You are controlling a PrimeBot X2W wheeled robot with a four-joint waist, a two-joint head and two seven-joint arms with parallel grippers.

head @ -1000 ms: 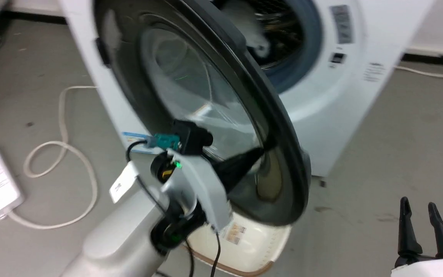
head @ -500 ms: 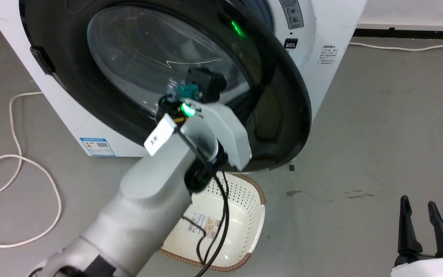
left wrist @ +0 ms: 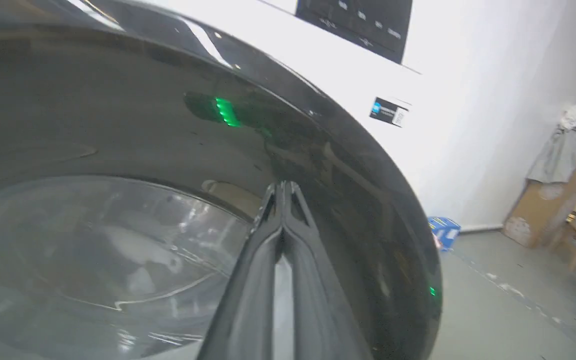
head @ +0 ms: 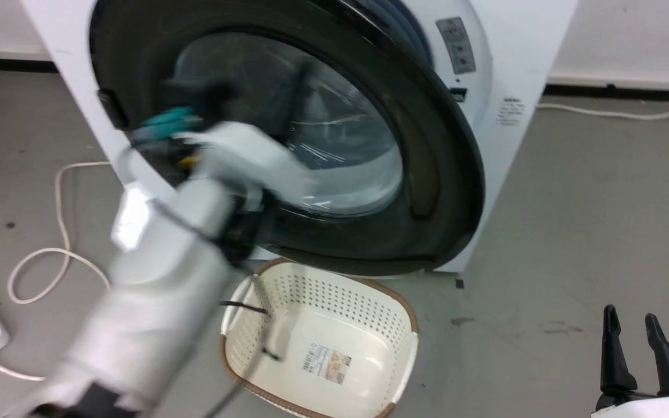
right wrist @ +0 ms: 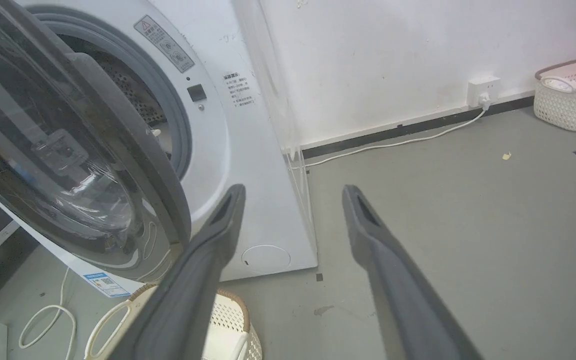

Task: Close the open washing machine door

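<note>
The washing machine door [head: 433, 174] stood ajar across the upper middle of the head view, its black ring angled off the white washing machine [head: 526, 64]. In the right wrist view a gap at the door's [right wrist: 83, 150] right edge showed the grey gasket [right wrist: 180, 130] and the perforated drum.

The left arm [head: 154, 278], blurred, stretched from the lower left of the head view up to the door. In the left wrist view the left gripper [left wrist: 283, 186] was clenched, fingers pressed together on nothing. Its tips were clear of the door, in front of the glossy black ring [left wrist: 118, 115], just beyond the upper edge of the glass window [left wrist: 93, 260].

The right gripper [head: 629, 314] hung at the lower right corner of the head view, well apart from the machine. In its own view its fingers [right wrist: 208, 250] were spread wide, holding nothing.

A cream perforated basket [head: 407, 342] sat on the grey floor below the door, and a white cable [head: 61, 232] looped at the left.
</note>
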